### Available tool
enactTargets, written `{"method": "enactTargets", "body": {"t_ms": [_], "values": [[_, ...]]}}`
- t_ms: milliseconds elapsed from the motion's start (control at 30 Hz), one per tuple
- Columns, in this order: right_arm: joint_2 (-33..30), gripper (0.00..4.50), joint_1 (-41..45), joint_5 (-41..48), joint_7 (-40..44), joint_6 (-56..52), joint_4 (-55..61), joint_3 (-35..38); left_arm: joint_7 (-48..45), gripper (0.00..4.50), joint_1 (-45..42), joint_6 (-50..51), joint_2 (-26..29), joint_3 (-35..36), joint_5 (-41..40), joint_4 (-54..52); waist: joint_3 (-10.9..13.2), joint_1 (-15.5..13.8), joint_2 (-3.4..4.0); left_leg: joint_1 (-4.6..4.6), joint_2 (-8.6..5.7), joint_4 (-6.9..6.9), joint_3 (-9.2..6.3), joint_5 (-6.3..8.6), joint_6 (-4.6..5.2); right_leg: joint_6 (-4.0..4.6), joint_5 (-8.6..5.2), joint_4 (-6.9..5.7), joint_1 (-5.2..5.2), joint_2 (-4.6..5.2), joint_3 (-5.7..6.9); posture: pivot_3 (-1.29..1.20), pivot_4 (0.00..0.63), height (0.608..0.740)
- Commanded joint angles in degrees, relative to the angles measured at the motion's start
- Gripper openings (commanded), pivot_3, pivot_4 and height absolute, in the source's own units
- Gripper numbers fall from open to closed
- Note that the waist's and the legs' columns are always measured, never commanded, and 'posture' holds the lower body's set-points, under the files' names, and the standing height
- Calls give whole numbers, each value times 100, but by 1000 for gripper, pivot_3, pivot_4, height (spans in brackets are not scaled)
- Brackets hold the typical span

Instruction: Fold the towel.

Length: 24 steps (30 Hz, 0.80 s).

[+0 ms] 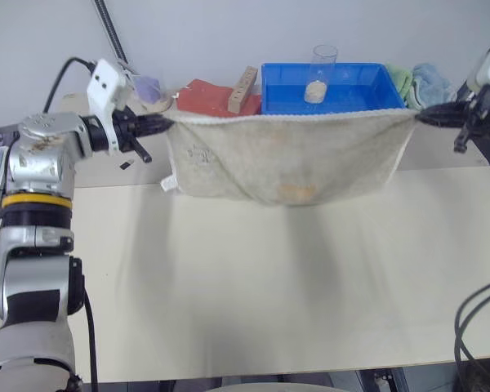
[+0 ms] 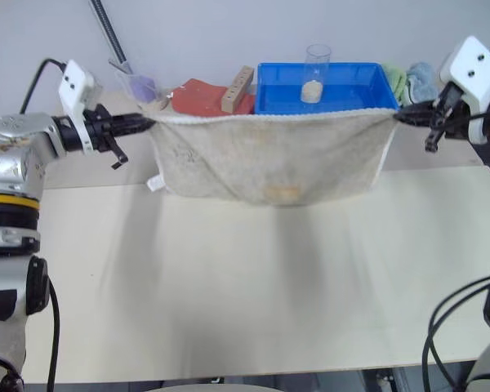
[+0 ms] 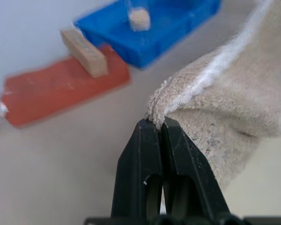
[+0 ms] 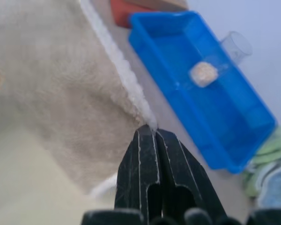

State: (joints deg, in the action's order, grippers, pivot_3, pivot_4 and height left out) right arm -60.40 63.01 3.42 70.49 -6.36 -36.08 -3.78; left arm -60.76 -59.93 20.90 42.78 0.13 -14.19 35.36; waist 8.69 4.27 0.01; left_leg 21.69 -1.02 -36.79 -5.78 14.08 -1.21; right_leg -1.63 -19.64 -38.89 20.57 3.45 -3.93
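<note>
Both pincers, left gripper and right gripper, are clamped on the top corners of the towel, which hangs stretched above the table, lifted but, by my judgement, not yet folded.

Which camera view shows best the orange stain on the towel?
The left eye view: the orange stain sits low on the hanging towel, facing the camera. The right eye view shows it fainter. The right wrist view catches a blurred orange edge; the left wrist view shows plain cloth.
</note>
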Motion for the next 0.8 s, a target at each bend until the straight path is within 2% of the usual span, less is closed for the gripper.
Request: {"method": "enactTargets", "body": {"t_ms": [33,133,200,333,467,633,800], "values": [[-158,22,548,-34,241,472,-287,165,-308,0,-134,-235,416,164,98,129,0,12,3,0,1,4,0,-1,2,0,0,1,0,-1,0,0,150,740],[-293,22,248,256,562,316,153,384,-691,0,163,-21,732,225,-13,-207,0,4,6,-6,11,9,-5,2,8,0,0,-4,0,-9,7,0,150,740],[-408,22,-300,545,726,31,762,610,-1011,0,683,140,1002,248,-118,-708,1,-19,8,-11,9,10,-8,13,25,0,0,-13,-1,-6,7,0,150,740],[-679,22,-2448,1051,905,-328,2395,1300,-1542,0,2564,451,1608,328,-357,-2226,-4,-49,18,-22,14,3,-27,15,29,0,0,-22,-17,-6,5,0,150,740],[-549,22,-4247,1401,679,-721,3720,1862,-1585,0,4244,485,1810,409,-458,-3359,0,-148,23,-34,21,2,-32,16,30,0,-1,-10,-21,0,-6,0,150,740],[-463,22,-6038,1618,638,-1250,5212,2281,-1593,0,5562,567,1938,593,-517,-4074,1,-222,21,-37,23,1,-22,16,30,1,-2,-7,-29,-3,-7,0,150,740],[-602,22,-7440,1656,991,-1492,5846,2821,-1835,0,6403,508,2206,863,-571,-4329,4,-266,16,-34,20,3,-16,17,30,2,-2,5,-32,0,-8,0,150,740]]}}
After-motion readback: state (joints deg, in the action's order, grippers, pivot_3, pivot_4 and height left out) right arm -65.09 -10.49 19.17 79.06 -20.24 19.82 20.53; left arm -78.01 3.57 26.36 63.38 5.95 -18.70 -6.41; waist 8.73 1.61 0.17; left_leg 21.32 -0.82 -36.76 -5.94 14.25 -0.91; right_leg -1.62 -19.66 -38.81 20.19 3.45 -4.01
